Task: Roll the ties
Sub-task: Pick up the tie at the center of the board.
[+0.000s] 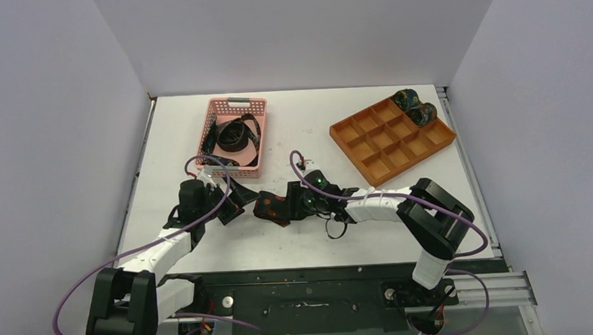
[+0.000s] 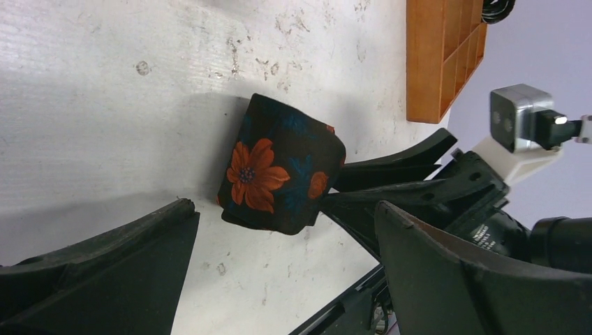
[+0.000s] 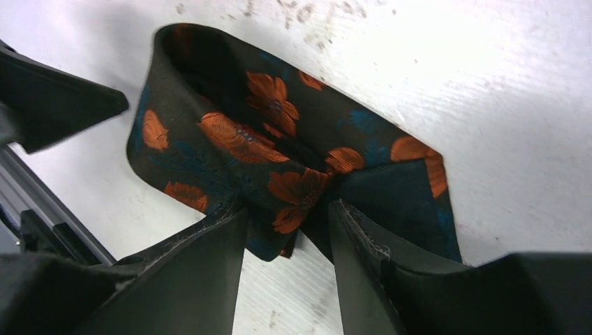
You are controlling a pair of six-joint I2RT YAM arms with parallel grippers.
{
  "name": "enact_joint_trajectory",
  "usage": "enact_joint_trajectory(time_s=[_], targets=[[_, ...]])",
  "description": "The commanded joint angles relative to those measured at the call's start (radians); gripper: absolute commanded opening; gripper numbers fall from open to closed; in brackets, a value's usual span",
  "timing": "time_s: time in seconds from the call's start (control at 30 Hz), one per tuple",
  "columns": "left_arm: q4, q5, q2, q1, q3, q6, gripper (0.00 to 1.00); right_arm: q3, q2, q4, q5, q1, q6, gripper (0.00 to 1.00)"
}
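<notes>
Right gripper (image 3: 287, 209) part open at tie, not pinching it yet | left gripper (image 2: 283, 209) spread

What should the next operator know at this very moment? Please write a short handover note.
The right tool is part open at the orange-flowered tie, which is loosely rolled on the table.
The left tool is open, with its tips beside that tie, not holding it.
Done: two rolled ties sit in the far corner of the orange tray.
To do: finish this roll. More loose ties lie in the pink basket.
</notes>
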Motion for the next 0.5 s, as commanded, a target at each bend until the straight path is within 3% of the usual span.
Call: enact_joint_trajectory(time_s=[0.0,0.47], targets=[[0.098,0.031,0.018,0.007,0.019,-0.001,0.97,-0.031,0.014,0.034,0.034,-0.008,-0.030,0.46],[0.063,0.186,0.279,0.005,0.177,0.089,0.97,-0.115,0.017,0.093,0.013,-0.055,-0.024,0.45]])
